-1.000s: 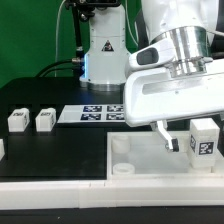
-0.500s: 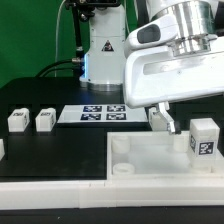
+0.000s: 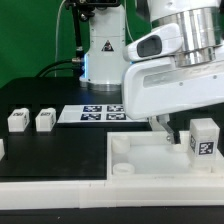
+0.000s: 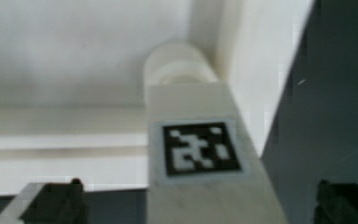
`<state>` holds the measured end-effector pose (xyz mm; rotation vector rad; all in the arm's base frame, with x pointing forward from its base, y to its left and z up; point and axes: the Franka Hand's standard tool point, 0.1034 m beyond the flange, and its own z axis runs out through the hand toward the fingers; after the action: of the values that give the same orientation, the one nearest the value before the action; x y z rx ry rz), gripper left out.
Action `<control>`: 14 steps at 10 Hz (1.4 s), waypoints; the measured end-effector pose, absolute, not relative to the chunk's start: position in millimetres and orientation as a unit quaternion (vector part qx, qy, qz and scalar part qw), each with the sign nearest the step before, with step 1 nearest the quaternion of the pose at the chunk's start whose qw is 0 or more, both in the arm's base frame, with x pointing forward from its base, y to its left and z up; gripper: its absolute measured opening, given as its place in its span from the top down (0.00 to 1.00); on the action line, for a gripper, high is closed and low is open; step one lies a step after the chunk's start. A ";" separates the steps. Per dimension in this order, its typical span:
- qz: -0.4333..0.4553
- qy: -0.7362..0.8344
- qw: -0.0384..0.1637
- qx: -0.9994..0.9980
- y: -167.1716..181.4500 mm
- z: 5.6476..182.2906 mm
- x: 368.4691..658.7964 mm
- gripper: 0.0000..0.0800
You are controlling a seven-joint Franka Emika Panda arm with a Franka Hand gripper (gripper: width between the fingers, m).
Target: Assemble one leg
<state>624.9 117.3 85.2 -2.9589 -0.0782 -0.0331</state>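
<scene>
Arm over the tray, tool open at the standing leg.

The white arm [image 3: 176,80] fills the exterior view's right and hangs low over the black tabletop [image 3: 60,150]. Below it lies the big white tray [image 3: 150,166], with round sockets at its corners. Behind the tray the marker board [image 3: 100,113] lies flat. The leg [image 3: 205,138] stands upright on the tray near the exterior view's right edge, its tag facing the camera. Two other legs [image 3: 17,120] [image 3: 44,120] sit side by side on the tabletop at the exterior view's left, well apart from the tray. The tool [image 4: 197,202] is spread wide and grips nothing. In the wrist view the tagged leg [image 4: 197,145] lies between both dark fingertips [image 4: 51,200], clear of each.
</scene>
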 end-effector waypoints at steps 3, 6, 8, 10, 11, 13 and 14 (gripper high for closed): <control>0.097 -0.034 0.104 -0.989 121.8 84.0 625.2 0.19; 0.087 -0.029 0.103 -0.990 120.1 82.6 627.6 0.19; 0.085 -0.027 0.103 -0.991 122.0 82.9 628.0 0.19; 0.087 -0.002 0.101 -0.991 122.3 82.8 628.0 0.51; 0.087 -0.005 0.101 -0.991 120.9 82.8 628.2 0.51; 0.093 0.079 0.095 -0.988 121.1 83.0 629.3 0.60; 0.095 0.126 0.091 -0.983 120.8 82.4 629.6 0.60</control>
<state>629.6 120.8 82.4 -2.9228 0.3745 0.2833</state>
